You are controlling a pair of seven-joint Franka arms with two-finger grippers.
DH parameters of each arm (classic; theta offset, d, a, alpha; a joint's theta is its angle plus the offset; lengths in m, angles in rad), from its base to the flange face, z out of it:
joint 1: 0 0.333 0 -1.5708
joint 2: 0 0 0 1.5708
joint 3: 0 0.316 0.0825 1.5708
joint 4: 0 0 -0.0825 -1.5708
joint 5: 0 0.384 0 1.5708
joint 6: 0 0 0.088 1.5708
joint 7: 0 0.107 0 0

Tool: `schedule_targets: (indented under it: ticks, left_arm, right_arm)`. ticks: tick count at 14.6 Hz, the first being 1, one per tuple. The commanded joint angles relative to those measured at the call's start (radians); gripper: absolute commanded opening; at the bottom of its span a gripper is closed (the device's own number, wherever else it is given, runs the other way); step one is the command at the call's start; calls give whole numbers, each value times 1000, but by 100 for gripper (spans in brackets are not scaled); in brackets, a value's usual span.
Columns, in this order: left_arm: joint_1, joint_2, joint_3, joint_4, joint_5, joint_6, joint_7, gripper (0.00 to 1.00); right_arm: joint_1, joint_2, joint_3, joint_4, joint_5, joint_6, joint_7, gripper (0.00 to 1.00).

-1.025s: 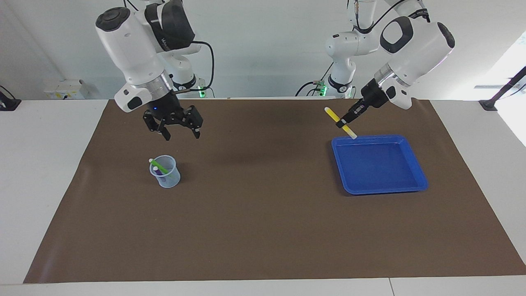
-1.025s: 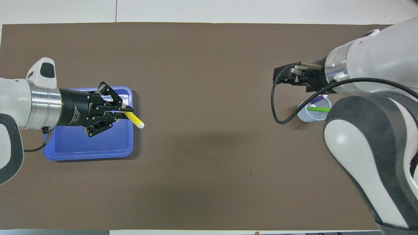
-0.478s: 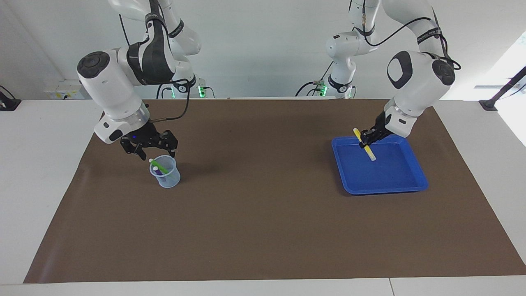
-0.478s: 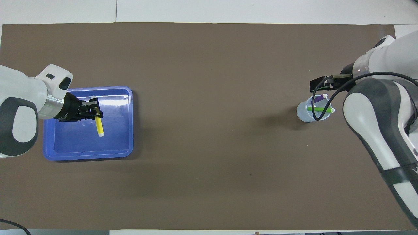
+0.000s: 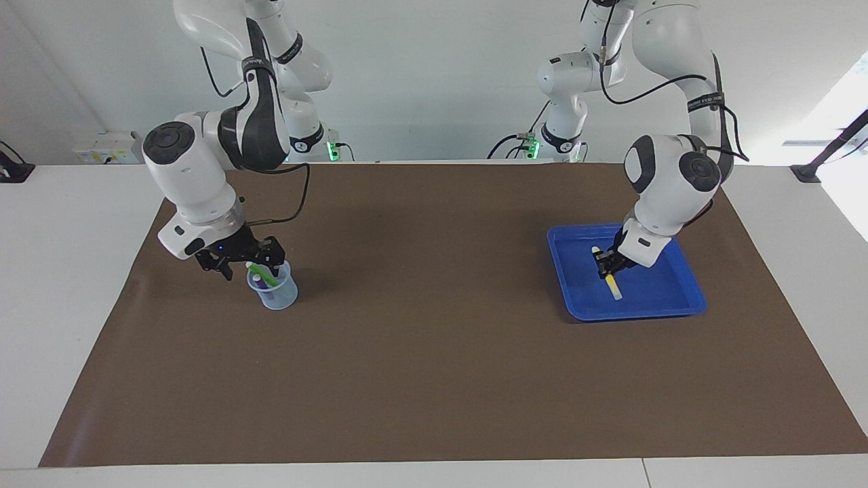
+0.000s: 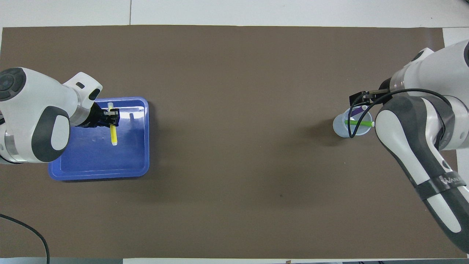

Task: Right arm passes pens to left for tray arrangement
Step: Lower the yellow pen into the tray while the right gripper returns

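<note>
Pens: yellow pen (image 5: 607, 271) is pinched in the left gripper (image 5: 605, 266), held over the blue tray (image 5: 678, 308); can't tell if its lower tip touches the tray floor. Tray sits toward the left arm's end of the table. Green pen (image 5: 263, 274) and purple pen (image 6: 358, 110) stand in the small clear cup (image 5: 277, 295) toward the right arm's end.

Right gripper (image 5: 243, 260) is a little above the cup rim, jaws spread wide, holding nothing, green pen's top just by the fingers.

Risks, as I judge them:
- Left lets go while the pen is tilted → it may roll or bounce across the tray, ending up crooked.
- Left pushes down too far → tip jams on tray floor, tray may shift.
- Right is v. close to the light cup; a finger catching the rim could tip it, spilling both pens.
- Pens are crossed in the cup, so closing may nip both or miss the green one.
</note>
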Motion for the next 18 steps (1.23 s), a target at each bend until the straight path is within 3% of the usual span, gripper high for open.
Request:
schedule_targets:
  ticks: [1,3,6,8,13,18]
  left_arm:
    - [-5,13,2,-65,21,96,10,0]
    - [-5,20,2,-83,21,118,8,0]
    - [0,17,2,-79,21,70,8,0]
    - [8,10,2,-74,21,58,10,0]
    - [5,-9,2,-83,20,-5,10,0]
    - [5,-36,1,-126,20,-8,10,0]
  right_arm:
    - [-24,-37,17,-71,-18,48,-26,95]
    - [-24,-45,17,-94,-18,71,-24,91]
    - [-22,-46,19,-108,-18,105,-24,62]
    - [-24,-46,17,-108,-16,105,-26,37]
    - [-24,-46,17,-122,-16,152,-27,0]
    - [-21,-77,19,-93,-1,131,-26,0]
